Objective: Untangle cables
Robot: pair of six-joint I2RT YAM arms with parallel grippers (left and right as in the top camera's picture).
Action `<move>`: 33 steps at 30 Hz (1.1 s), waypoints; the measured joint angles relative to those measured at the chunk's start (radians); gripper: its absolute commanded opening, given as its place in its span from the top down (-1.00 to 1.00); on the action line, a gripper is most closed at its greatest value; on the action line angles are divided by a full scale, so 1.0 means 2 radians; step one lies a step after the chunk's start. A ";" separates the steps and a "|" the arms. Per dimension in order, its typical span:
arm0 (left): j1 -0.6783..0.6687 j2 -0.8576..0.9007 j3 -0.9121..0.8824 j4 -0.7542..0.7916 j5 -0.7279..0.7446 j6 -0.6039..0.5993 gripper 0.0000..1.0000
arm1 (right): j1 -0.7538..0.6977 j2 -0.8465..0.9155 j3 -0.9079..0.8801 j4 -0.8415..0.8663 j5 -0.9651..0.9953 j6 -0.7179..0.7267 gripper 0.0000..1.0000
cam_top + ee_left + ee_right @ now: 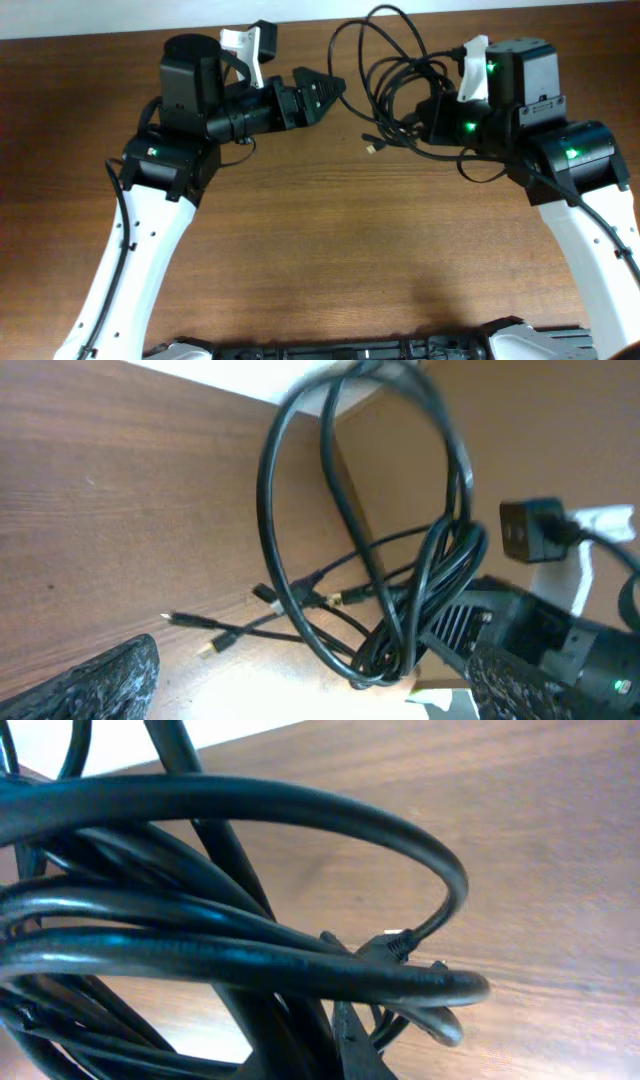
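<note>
Above the desk point(320, 250), seen from overhead, the cables point(220, 965) are gathered in one knotted bundle at about 1 o'clock, with several loose loops rising from it towards 11 and 12 o'clock. The bundle is pinched at its 4 o'clock side by the right tool point(430, 115), whose fingers are pressed together on the strands. In the right wrist view the cords are seen wrapped thickly across one another right at the fingers. The left tool point(328, 97) is held at about 12 o'clock above the desk, just to the 9 o'clock side of the loops. Its fingers are spread wide and nothing is gripped between them. One small plug end point(372, 148) is hanging in the air at the bundle's 7 o'clock, and two or three more thin ends are shown trailing beside it in the left wrist view. The task is judged to be at an early stage. No cord has been drawn free and set apart, and the main strands are twisted together where they are clamped. A loop or loose end has yet to be taken by the left tool, pulled clear of the knot and laid separately, and the same would be needed for each cord.
</note>
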 measured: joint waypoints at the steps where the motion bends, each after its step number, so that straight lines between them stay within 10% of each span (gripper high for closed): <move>1: -0.002 0.000 0.000 0.000 0.002 0.002 -0.98 | 0.000 0.000 0.000 0.008 -0.013 0.008 0.92; 12: -0.042 0.000 0.000 0.046 -0.005 0.007 -0.94 | 0.000 0.000 0.000 0.026 -0.095 0.060 0.92; 21: -0.064 0.000 0.000 0.056 -0.038 0.014 0.68 | 0.000 0.000 0.000 0.017 -0.098 0.062 0.92; 33: -0.064 0.000 0.000 0.060 -0.038 0.011 1.00 | 0.000 0.000 0.000 0.013 -0.098 0.056 0.92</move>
